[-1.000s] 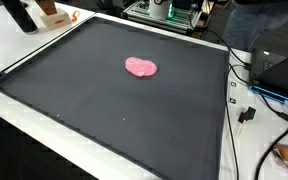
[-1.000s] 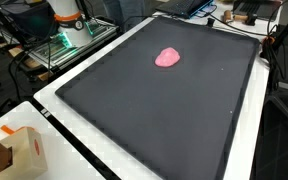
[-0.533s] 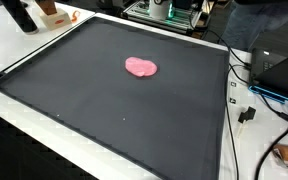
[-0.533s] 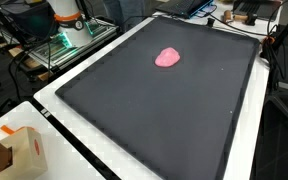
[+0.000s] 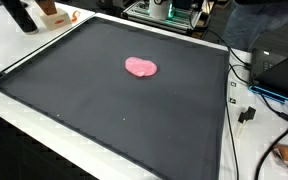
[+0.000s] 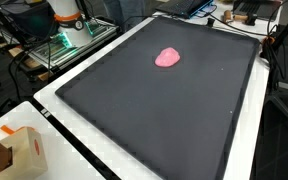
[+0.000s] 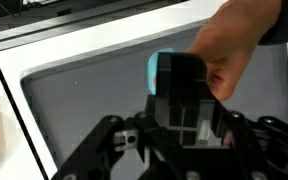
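In the wrist view the black mat (image 7: 74, 100) shows beyond my gripper. Its two fingers are half open around one dark block with a thin seam down the middle. A small cyan thing (image 7: 157, 70) shows just behind the left fingertip; whether it is pinched I cannot tell. A person's hand (image 7: 234, 45) reaches in from the upper right and touches the fingers. A pink blob (image 5: 140, 67) (image 6: 168, 57) lies alone on the mat in both exterior views, which do not show the gripper.
The mat (image 5: 104, 110) has a black border (image 6: 54, 105). A cardboard box (image 6: 19, 150) sits on the white surface near one corner. Cables and a black device (image 5: 279, 70) lie past one edge. The robot's base (image 6: 69, 18) stands beyond the far edge.
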Available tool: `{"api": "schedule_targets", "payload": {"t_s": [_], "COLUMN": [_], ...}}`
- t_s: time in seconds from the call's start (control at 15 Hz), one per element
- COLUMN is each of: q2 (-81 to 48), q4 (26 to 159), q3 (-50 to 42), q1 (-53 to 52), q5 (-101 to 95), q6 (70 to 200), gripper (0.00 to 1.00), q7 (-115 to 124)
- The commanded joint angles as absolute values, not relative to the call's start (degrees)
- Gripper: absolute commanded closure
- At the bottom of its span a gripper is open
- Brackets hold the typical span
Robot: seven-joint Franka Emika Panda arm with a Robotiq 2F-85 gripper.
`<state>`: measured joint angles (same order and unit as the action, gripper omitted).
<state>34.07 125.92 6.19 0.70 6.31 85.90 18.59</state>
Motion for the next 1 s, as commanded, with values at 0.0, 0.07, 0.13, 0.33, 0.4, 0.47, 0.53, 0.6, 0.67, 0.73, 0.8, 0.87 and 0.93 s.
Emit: {"api": "schedule_targets", "payload": {"t_s": [0.0,0.07,0.13,0.33,0.4,0.47,0.53,0.6,0.67,0.73,0.8,0.87,0.93], "q2": [33.97,33.88,33.82,33.76,33.76,33.75,33.74,33.74,33.74,33.73,33.73,33.73,33.73], "q4": [125.81,125.81,125.82,125.82,125.82,125.82,125.82,125.82,125.81,125.82,125.82,125.82,125.81], "q3": [6.31,6.30,6.30,6.30,6.30,6.30,6.30,6.30,6.30,6.30,6.30,6.30,6.30], "q1": [0.86,0.86,0.86,0.86,0.86,0.86,0.86,0.86,0.86,0.86,0.86,0.86,0.86], "q5": [6.35,6.33,6.33,6.32,6.32,6.32,6.32,6.32,6.32,6.32,6.32,6.32,6.32], "q6": [85.93,85.97,85.97,85.97,85.97,85.97,85.97,85.97,85.97,85.97,85.97,85.97,85.97], "gripper": [0.74,0.49,0.49,0.49,0.49,0.49,0.49,0.49,0.49,0.49,0.49,0.49,0.49], "q7": [18.40,18.38,18.38,18.38,18.38,18.38,18.38,18.38,18.38,18.38,18.38,18.38,18.38]}}
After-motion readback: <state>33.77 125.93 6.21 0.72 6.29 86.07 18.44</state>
